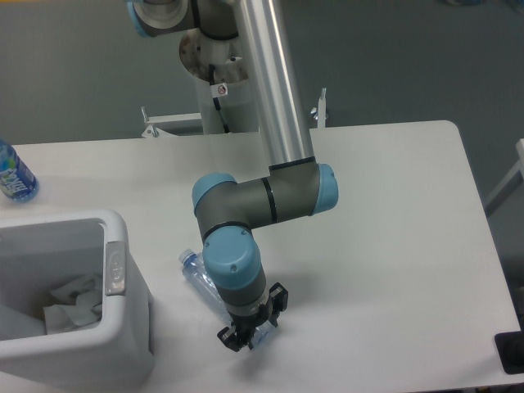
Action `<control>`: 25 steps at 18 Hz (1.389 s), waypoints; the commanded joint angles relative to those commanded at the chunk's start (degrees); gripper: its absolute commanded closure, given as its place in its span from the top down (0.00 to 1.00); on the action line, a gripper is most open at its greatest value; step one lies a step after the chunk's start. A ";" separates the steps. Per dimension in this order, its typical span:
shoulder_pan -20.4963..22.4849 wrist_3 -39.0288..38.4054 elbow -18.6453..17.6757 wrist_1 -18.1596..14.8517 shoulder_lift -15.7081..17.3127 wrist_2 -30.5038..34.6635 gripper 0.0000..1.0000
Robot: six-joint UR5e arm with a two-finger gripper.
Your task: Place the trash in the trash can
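**Gripping the crinkled bottle at the table's near edge**

Clamping on the base end of the clear plastic bottle (199, 277), the gripper (252, 329) points down at the white table (393, 229) near its front edge, its two dark fingers closed against the bottle's lower end. Most of the bottle body is hidden under the arm's blue-capped wrist joint (232, 260); only the base end between the fingers and the neck end with the pale cap show, the neck end sticking out to the upper left of the wrist. Whether the bottle rests on the table or is lifted clear cannot be told from this view.

The trash can (123, 327) stands at the left front of the table, just beside the bottle's cap end but not touching it. The grey oval tab (114, 268) sits on the rim facing the arm. Inside the can lies crumpled white paper (74, 299); a green patch cannot be made out on it at this resolution.

An upright bottle with a blue label (12, 174) stands at the far left edge of the table, well apart from the gripper. The arm's silver tube (274, 90) rises from the elbow toward the top of the view.
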 joint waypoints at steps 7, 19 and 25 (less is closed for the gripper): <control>0.09 1.32 1.93 0.00 2.02 -0.61 0.50; 5.35 0.36 14.40 1.49 6.85 -6.14 0.50; 8.26 0.00 18.89 5.09 10.19 -11.77 0.50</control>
